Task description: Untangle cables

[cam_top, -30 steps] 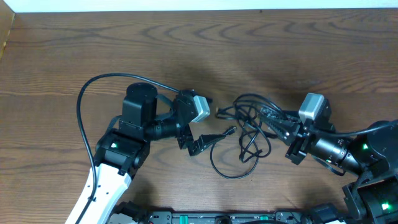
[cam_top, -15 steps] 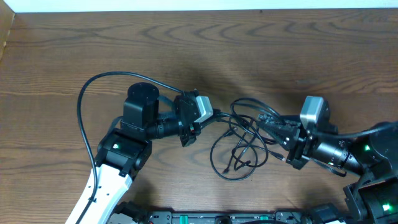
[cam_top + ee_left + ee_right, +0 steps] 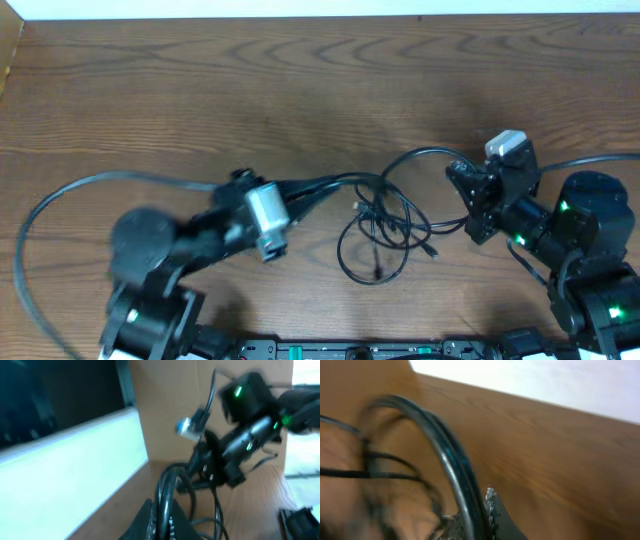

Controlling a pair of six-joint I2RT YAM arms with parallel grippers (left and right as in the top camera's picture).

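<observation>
The thin black cables [image 3: 380, 228] lie as a tangle of loops in the middle of the table, stretched between both arms. My left gripper [image 3: 322, 188], blurred by motion, is shut on a cable strand at the tangle's left side. In the left wrist view that strand [image 3: 167, 485] runs straight up out of the closed jaws [image 3: 162, 522]. My right gripper [image 3: 460, 176] is shut on another strand that arcs over the tangle's upper right. The right wrist view shows this curved cable [image 3: 442, 442] pinched in the jaws [image 3: 479, 520].
The left arm's thick wire [image 3: 60, 196] sweeps in a wide loop over the left of the table. The right arm's wire [image 3: 600, 158] runs off to the right edge. A white wall [image 3: 300, 8] borders the far edge of the wooden table [image 3: 300, 80].
The left gripper closed on a cable strand and rose higher above the table. The right gripper moved right and back with its strand. The tangle has been drawn out between them.
</observation>
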